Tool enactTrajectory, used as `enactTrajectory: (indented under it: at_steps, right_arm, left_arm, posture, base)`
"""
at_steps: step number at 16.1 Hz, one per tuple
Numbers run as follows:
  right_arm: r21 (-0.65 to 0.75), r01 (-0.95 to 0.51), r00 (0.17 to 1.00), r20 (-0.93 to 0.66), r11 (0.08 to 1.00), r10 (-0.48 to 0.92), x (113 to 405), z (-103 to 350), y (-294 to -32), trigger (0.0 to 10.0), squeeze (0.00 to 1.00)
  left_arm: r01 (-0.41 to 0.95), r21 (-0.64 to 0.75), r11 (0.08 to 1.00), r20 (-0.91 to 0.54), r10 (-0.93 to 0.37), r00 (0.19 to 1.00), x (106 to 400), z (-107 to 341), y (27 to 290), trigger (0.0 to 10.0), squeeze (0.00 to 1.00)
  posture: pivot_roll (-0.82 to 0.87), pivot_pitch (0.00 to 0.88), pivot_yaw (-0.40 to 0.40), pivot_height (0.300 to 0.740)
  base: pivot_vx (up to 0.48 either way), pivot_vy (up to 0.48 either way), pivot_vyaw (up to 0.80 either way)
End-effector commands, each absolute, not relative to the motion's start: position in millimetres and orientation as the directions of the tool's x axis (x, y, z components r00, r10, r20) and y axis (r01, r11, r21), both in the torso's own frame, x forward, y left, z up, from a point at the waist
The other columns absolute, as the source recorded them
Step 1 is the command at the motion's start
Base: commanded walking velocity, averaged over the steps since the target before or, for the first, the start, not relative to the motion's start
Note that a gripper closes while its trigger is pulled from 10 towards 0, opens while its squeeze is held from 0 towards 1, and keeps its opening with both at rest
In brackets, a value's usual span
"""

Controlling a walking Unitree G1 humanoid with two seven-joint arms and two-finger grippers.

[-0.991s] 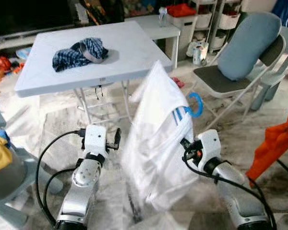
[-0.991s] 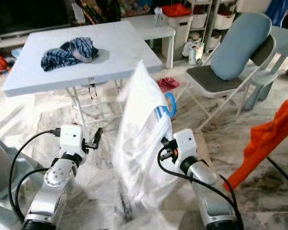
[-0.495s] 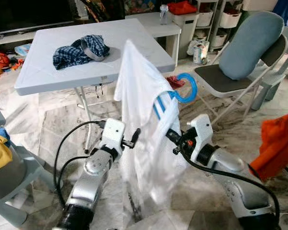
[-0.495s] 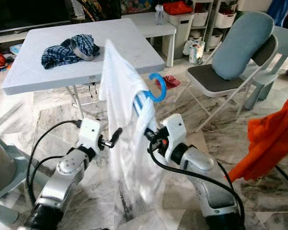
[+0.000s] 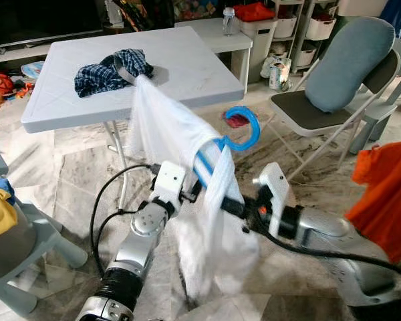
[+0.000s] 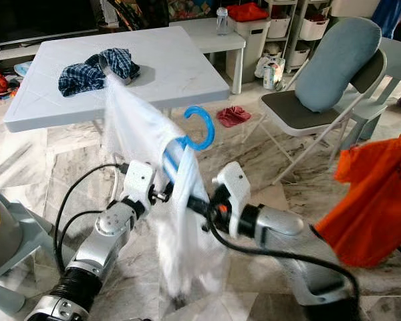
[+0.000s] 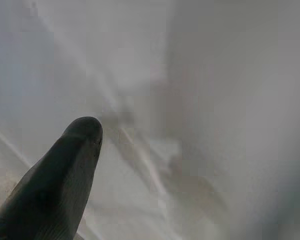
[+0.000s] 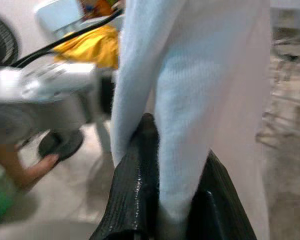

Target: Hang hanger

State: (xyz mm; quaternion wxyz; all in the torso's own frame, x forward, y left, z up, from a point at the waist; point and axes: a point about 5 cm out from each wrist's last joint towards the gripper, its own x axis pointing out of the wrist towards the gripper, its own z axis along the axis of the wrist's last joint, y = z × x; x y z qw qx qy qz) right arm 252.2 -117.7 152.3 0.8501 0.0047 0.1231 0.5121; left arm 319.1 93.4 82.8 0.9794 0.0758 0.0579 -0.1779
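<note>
A white shirt [image 5: 180, 134] hangs on a blue hanger whose hook [image 5: 244, 131] sticks up above it, held tilted in the air in front of the table. My right gripper [image 5: 231, 206] comes in from the right and is shut on a fold of the shirt just under the hook. In the right wrist view the two black fingers [image 8: 137, 187] pinch the white cloth [image 8: 190, 115]. My left gripper [image 5: 190, 194] is pressed against the shirt from the left, partly under the cloth. White cloth [image 7: 190, 100] lies close in front of the left wrist camera.
A white folding table [image 5: 187, 73] with a blue checked cloth [image 5: 110, 70] stands behind the shirt. A grey folding chair with a blue cushion [image 5: 347, 63] is at the back right. An orange garment [image 5: 387, 194] hangs at the right, a yellow cloth [image 5: 0, 214] at the left.
The right arm has swung left and upward. The shirt and hanger moved left and tilted over, the shirt's top now reaching toward the table edge. The left gripper has closed in against the cloth.
</note>
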Motion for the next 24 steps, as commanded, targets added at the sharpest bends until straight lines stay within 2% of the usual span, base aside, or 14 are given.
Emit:
enactTrajectory:
  at_steps: [1,2,6,7,9,11,12,13,15,17,22,24]
  right_arm:
    - [0.102,-0.905,0.39,-0.192,0.414,0.9,246,160,-114,10.0,0.0]
    - [0.094,-0.902,0.397,-0.202,0.421,0.895,247,159,-116,10.0,0.0]
    - [-0.013,-0.876,0.463,-0.305,0.482,0.832,257,155,-137,10.0,0.0]
    - [-0.02,-0.876,0.463,-0.311,0.482,0.83,257,155,-138,10.0,0.0]
    - [-0.169,-0.847,0.518,-0.476,0.504,0.711,264,134,-160,10.0,0.0]
    - [-0.251,-0.832,0.542,-0.552,0.494,0.633,268,123,-174,10.0,0.0]
    - [-0.263,-0.841,0.529,-0.581,0.472,0.618,266,119,-179,10.0,0.0]
    - [-0.272,-0.847,0.516,-0.624,0.456,0.586,265,115,-192,10.0,0.0]
    - [-0.318,-0.859,0.503,-0.674,0.402,0.541,264,113,-213,10.0,0.0]
    - [-0.299,-0.898,0.438,-0.668,0.322,0.602,257,123,-220,10.0,0.0]
    - [-0.203,-0.946,0.325,-0.631,0.254,0.704,240,157,-247,10.0,0.0]
    - [-0.2,-0.949,0.313,-0.541,0.242,0.781,237,182,-248,10.0,0.0]
  left_arm:
    - [0.298,0.157,0.942,-0.11,-0.284,0.953,326,89,105,10.0,0.0]
    - [0.284,0.163,0.945,-0.103,-0.27,0.957,327,90,107,10.0,0.0]
    - [0.111,0.179,0.977,-0.071,-0.1,0.992,334,93,152,10.0,0.0]
    - [0.106,0.179,0.978,-0.069,-0.095,0.993,334,93,153,10.0,0.0]
    - [0.047,0.207,0.977,-0.04,-0.039,0.998,334,99,173,10.0,0.0]
    - [0.047,0.207,0.977,-0.032,-0.042,0.999,332,101,177,10.0,0.0]
    - [0.06,0.194,0.979,-0.029,-0.055,0.998,331,101,176,10.0,0.0]
    - [0.09,0.117,0.989,-0.008,-0.09,0.996,328,104,174,10.0,0.0]
    - [0.133,0.096,0.987,0.008,-0.134,0.991,326,108,170,10.0,0.0]
    - [0.129,0.046,0.991,-0.012,-0.129,0.992,327,106,172,10.0,0.0]
    - [0.165,-0.019,0.986,-0.051,-0.166,0.985,332,106,173,10.0,0.0]
    - [0.181,-0.055,0.982,-0.074,-0.185,0.98,332,103,172,10.0,0.0]
  posture:
    - [-0.16,0.0,0.006,0.74]
    - [-0.16,0.0,0.007,0.74]
    - [-0.16,0.0,0.008,0.74]
    - [-0.16,0.0,0.008,0.74]
    - [-0.16,0.0,0.007,0.74]
    - [-0.16,0.0,0.006,0.74]
    - [-0.15,0.0,0.008,0.74]
    - [-0.15,0.0,0.006,0.74]
    - [-0.16,0.0,0.006,0.74]
    - [-0.16,0.0,0.008,0.74]
    - [-0.18,0.0,0.02,0.74]
    - [-0.18,0.0,0.022,0.74]
  base:
    - [0.0,0.0,0.0]
    - [0.0,0.0,0.0]
    - [0.0,0.0,0.0]
    - [0.0,0.0,0.0]
    - [0.0,0.0,0.0]
    - [0.0,0.0,0.0]
    - [0.0,0.0,0.0]
    - [0.0,0.0,0.0]
    - [0.0,0.0,0.0]
    - [0.0,0.0,0.0]
    - [0.0,0.0,0.0]
    - [0.0,0.0,0.0]
